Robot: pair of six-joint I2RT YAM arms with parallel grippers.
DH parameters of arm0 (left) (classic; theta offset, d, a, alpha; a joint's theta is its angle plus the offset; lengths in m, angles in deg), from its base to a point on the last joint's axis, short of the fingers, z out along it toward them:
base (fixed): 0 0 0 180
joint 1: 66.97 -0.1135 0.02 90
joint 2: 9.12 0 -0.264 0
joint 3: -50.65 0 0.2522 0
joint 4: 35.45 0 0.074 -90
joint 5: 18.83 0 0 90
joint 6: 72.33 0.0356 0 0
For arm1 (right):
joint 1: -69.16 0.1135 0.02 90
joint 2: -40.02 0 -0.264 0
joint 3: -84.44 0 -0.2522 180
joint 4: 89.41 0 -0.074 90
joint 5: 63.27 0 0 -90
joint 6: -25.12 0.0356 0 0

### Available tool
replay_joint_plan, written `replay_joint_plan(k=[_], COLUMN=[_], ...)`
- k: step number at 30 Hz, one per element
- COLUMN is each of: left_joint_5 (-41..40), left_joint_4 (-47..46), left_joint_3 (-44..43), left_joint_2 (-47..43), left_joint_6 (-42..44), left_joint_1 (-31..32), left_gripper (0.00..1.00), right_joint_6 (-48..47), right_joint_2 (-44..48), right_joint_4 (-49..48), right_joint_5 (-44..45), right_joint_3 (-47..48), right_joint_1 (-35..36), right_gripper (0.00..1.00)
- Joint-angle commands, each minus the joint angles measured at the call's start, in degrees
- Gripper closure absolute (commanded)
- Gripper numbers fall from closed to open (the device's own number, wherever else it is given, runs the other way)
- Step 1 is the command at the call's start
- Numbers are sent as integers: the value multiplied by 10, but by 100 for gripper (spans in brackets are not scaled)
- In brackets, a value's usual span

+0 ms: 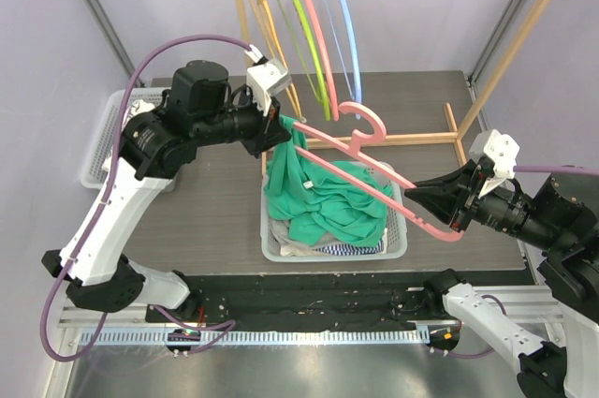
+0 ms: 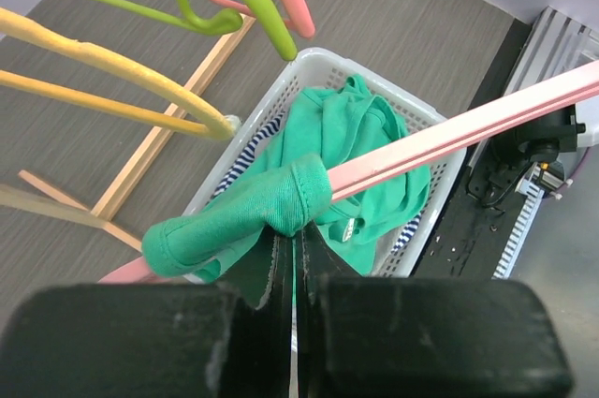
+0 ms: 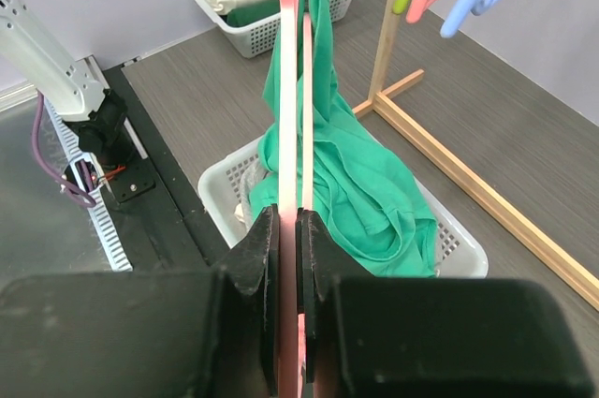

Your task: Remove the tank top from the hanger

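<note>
A green tank top hangs by one strap from the left end of a pink hanger; its body lies slumped in a white basket. My left gripper is shut on the strap where it wraps the hanger arm. My right gripper is shut on the hanger's right end, holding it tilted above the basket. In the right wrist view the tank top drapes down into the basket.
A wooden rack at the back carries several empty coloured hangers. A second white basket with clothes stands at far left. Striped and white garments lie under the tank top in the centre basket.
</note>
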Motion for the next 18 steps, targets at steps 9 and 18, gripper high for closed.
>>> replay_joint_plan(k=[9, 18], left_joint_5=[9, 42], left_joint_4=[-16, -19], left_joint_3=[-101, -56], left_joint_2=[-39, -43], left_joint_6=[7, 4], left_joint_1=[-82, -96], left_gripper=[100, 100], right_joint_6=[13, 33], right_joint_2=[9, 76], right_joint_4=[17, 47], right_joint_5=[-10, 9], right_joint_3=[-1, 78], right_joint_1=[0, 0], right_gripper=[99, 99])
